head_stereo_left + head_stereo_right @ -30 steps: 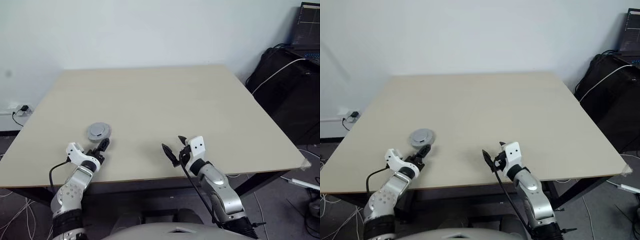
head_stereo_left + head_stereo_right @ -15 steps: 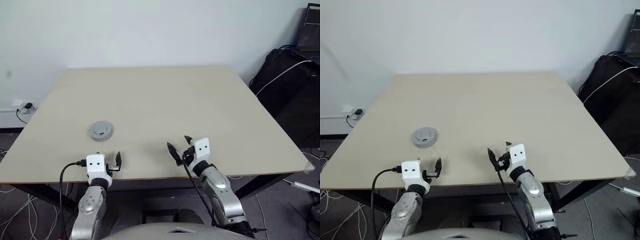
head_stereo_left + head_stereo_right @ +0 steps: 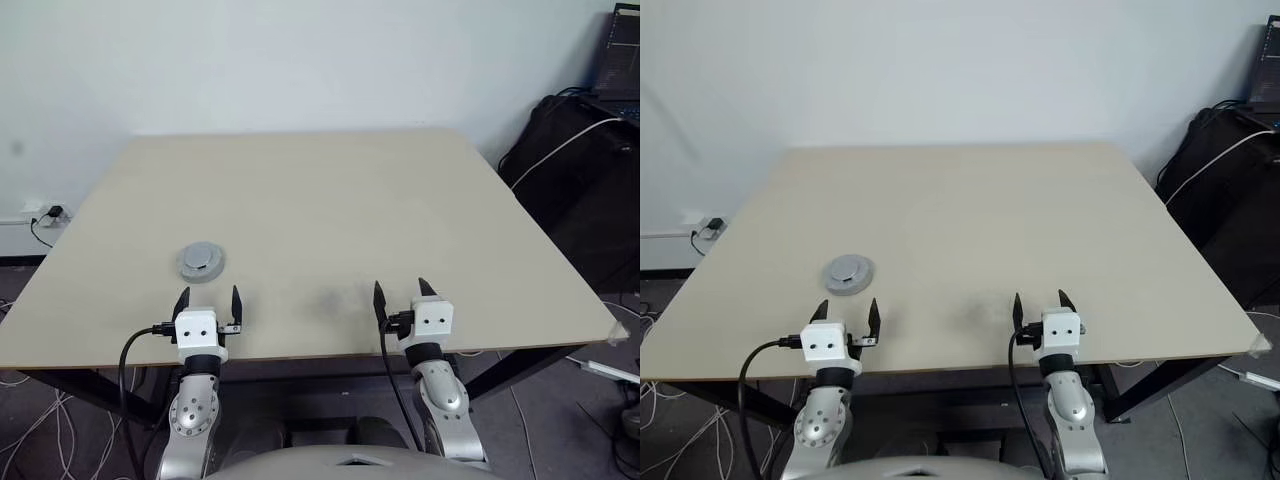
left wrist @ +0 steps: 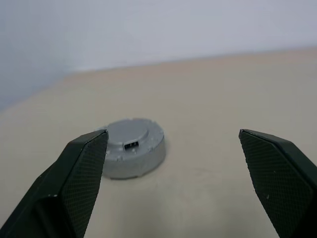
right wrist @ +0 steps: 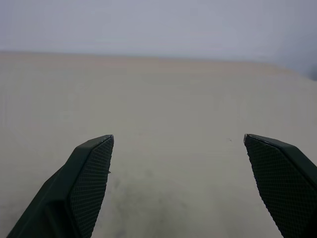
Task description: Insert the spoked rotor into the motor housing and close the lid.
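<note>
Both tools, the left tool point(image 3: 208, 300) and the right tool point(image 3: 399, 294), gape wide and hold nothing, poised over the near edge of the worktop point(image 3: 330, 210). Just beyond the left one, the lid point(image 3: 200, 261) lies flat on the worktop.

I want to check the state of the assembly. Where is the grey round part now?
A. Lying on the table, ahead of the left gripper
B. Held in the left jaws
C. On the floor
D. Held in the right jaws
A: the grey round part lies free on the table, ahead of the open left gripper; the right gripper is open and empty too.
</note>
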### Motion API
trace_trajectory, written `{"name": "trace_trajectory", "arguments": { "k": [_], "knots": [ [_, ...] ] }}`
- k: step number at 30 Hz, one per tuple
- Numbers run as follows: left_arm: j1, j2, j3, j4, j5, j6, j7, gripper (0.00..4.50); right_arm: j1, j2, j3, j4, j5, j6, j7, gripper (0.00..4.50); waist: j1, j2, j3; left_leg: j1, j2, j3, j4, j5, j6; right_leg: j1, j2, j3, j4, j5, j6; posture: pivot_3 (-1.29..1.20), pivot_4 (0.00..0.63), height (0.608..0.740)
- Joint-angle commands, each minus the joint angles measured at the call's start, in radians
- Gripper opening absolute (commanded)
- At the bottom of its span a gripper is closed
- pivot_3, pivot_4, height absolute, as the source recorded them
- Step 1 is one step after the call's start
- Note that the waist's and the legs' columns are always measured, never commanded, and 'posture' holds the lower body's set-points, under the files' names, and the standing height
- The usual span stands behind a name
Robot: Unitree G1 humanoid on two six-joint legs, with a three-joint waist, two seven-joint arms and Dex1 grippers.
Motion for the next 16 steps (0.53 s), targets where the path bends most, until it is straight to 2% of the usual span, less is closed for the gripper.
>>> {"name": "trace_trajectory", "arguments": {
  "k": [1, 8, 16],
  "knots": [
    [-0.014, -0.007, -0.011, 0.004, 0.008, -0.028, -0.008, 4.48, -0.008, 0.011, -0.006, -0.023, 0.015, -0.023, 0.0, 4.5, 0.0, 0.0, 0.0, 0.0, 0.0, 0.0, 0.0, 0.0, 0.0, 0.0, 0.0, 0.0, 0.0, 0.0, 0.0, 0.0, 0.0, 0.74],
    [-0.016, -0.017, -0.005, 0.009, -0.005, -0.023, -0.014, 4.48, -0.018, 0.019, -0.007, -0.018, 0.015, 0.006, -0.003, 4.5, 0.0, 0.0, 0.0, 0.0, 0.0, 0.0, 0.0, 0.0, 0.0, 0.0, 0.0, -0.001, 0.0, 0.0, 0.0, 0.0, 0.0, 0.74],
    [-0.017, -0.028, 0.003, 0.014, -0.009, -0.014, -0.019, 4.48, -0.093, 0.005, -0.032, 0.163, 0.036, -0.065, 0.031, 4.5, -0.001, 0.0, 0.001, 0.0, 0.0, 0.0, 0.0, 0.0, 0.0, 0.0, 0.0, -0.001, 0.0, 0.0, 0.0, 0.0, 0.0, 0.74]
  ]
}}
